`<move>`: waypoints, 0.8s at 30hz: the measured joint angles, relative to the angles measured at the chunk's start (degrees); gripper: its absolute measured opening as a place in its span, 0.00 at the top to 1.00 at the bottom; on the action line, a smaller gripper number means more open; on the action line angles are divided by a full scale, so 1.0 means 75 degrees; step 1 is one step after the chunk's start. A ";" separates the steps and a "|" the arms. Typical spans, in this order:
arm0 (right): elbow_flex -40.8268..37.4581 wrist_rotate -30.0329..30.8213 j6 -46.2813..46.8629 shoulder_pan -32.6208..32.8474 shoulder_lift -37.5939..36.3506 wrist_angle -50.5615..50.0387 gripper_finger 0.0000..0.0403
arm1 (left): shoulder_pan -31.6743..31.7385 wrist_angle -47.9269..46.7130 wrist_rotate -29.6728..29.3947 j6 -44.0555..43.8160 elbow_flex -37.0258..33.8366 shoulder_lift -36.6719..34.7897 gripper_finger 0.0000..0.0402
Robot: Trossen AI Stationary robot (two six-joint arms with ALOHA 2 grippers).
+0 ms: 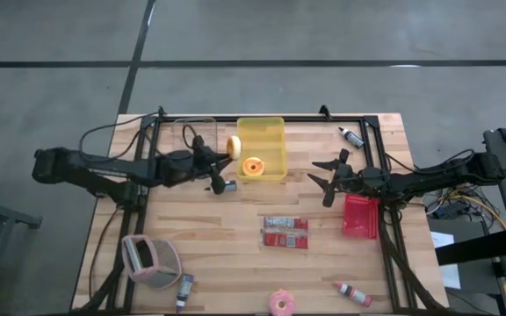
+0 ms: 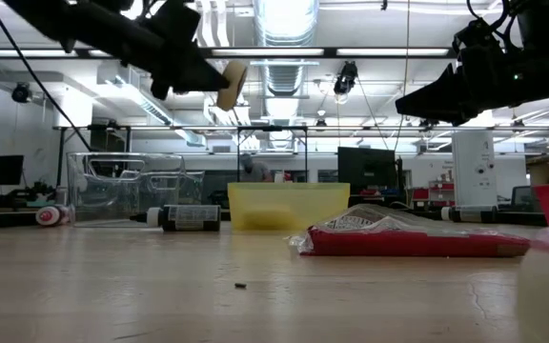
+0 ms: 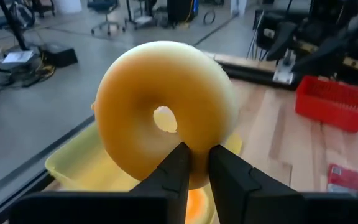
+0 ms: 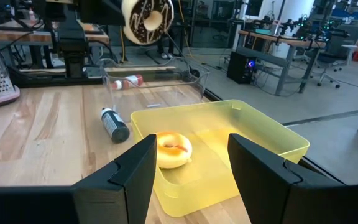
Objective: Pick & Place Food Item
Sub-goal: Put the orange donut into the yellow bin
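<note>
You see two dark, slim jointed arms; the left gripper (image 1: 220, 167) and right gripper (image 1: 321, 178) have black angular fingers.

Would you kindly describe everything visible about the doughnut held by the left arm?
The doughnut is a pale yellow ring with a small centre hole; its far face shows chocolate icing in the right wrist view. The left end effector pinches its lower rim, holding it upright in the air at the yellow bin's left edge.
</note>
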 joint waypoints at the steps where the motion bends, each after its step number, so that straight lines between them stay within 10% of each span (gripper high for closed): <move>1: 0.0000 0.0000 0.0000 0.0001 0.0000 -0.0002 0.51 | 0.0083 0.0308 0.0119 -0.0021 -0.0154 0.0007 0.86; 24: 0.0000 -0.0002 0.0000 0.0001 -0.0001 -0.0001 0.51 | 0.1381 0.0753 0.1402 -0.0058 0.0986 0.2950 0.86</move>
